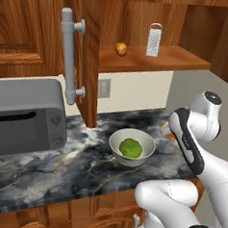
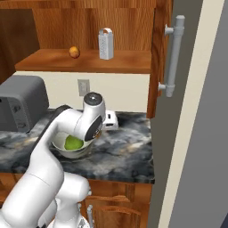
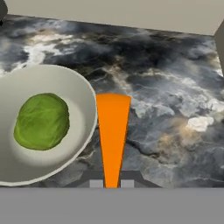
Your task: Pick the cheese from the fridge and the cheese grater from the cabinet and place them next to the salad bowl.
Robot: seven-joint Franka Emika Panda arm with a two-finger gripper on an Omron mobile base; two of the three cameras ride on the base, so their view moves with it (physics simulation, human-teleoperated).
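Hand view: cheese held over the counter, just to the right of the bowl's rim.

The cheese (image 3: 113, 138), a narrow orange wedge, is pinched at its thin end between the nearly closed jaws of the gripper (image 3: 112, 183), and its long axis runs straight out from the fingertips toward 12 o'clock, widening as it goes. The salad bowl (image 3: 83, 94) with its green leafy ball (image 3: 42, 120) lies at about 9 o'clock from the wedge, its rim just beside the cheese's left edge; whether they touch I cannot tell. The dark marbled counter (image 3: 175, 118) spreads from 12 through 3 o'clock. I judge the release turns on lowering the wedge onto the stone beside that rim. In the left base view the cheese grater (image 1: 154, 40) stands upright on the cabinet (image 1: 153, 58) shelf, at 12 o'clock from the bowl, not yet fetched.
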